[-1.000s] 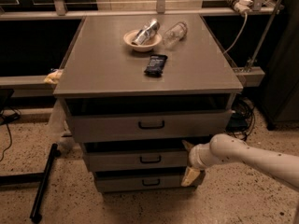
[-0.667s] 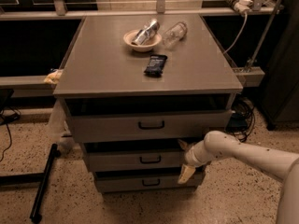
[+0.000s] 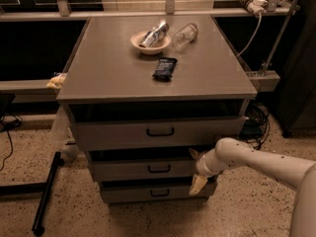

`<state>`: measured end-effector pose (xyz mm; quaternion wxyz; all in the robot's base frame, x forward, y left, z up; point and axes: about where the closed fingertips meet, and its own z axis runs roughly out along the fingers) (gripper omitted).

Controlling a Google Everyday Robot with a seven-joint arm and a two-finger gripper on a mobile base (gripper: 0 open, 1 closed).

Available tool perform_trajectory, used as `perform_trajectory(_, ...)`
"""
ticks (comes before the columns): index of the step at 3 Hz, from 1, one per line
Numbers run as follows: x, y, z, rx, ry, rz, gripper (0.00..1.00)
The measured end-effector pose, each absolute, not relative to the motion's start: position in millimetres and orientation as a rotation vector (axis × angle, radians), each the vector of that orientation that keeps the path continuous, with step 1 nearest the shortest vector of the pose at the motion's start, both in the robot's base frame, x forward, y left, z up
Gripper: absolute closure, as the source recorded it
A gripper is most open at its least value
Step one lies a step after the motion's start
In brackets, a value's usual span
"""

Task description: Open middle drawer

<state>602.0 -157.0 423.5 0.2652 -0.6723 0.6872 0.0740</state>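
The approach is judged to be the step in hand. The tool is held released at the right end of the middle drawer, with one fingertip above that front and the other below it, well to the right of the black bar handle. The drawer is found second of three beneath the counter and is not yet drawn out; next, the tool would need to be brought left to the handle, clenched on it and pulled straight outward.
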Motion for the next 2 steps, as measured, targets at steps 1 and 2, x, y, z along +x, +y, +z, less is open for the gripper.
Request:
perform_trajectory(1, 591.3, -162.4, 421.2, -1.856, 1.896, 0.215, 0.00)
perform_trajectory(2, 579.3, -169.9, 418.3, -1.882, 1.937, 0.238, 0.00)
